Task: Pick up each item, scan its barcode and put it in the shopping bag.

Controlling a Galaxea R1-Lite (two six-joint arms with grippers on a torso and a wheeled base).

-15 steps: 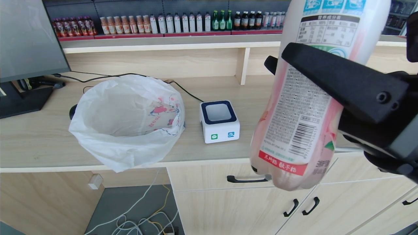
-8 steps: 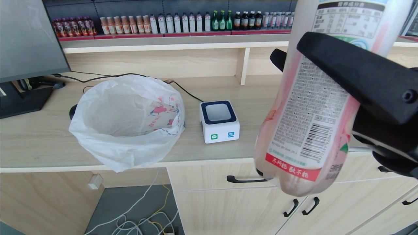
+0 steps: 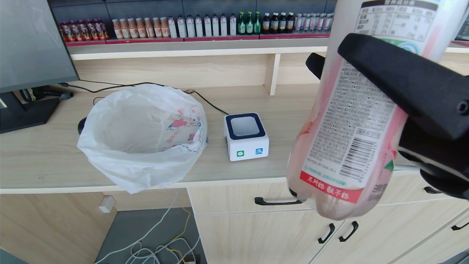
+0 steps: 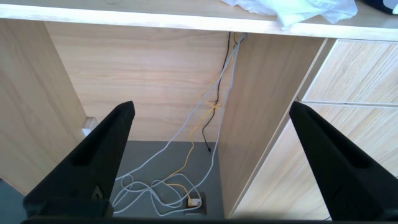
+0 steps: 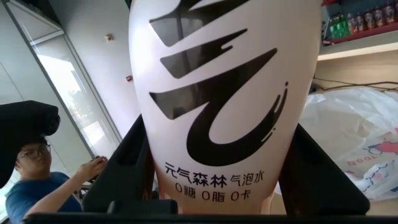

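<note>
The pink sparkling-water bottle (image 3: 351,128) fills the right side of the head view, lifted clear of the tabletop (image 3: 44,154), nearly upright, base down. Its barcode (image 3: 357,157) faces the camera. The right gripper (image 3: 328,53) clamps it at mid-body, with one black finger across the label and the other behind it. In the right wrist view the bottle (image 5: 224,112) sits between the gripper's (image 5: 221,186) fingers. Left of it, at frame centre, stands the white scanner (image 3: 246,136). Further left the white shopping bag (image 3: 143,135) gapes open. The left gripper (image 4: 211,165) hangs below the tabletop edge, fingers wide apart, over floor cables (image 4: 168,186).
</note>
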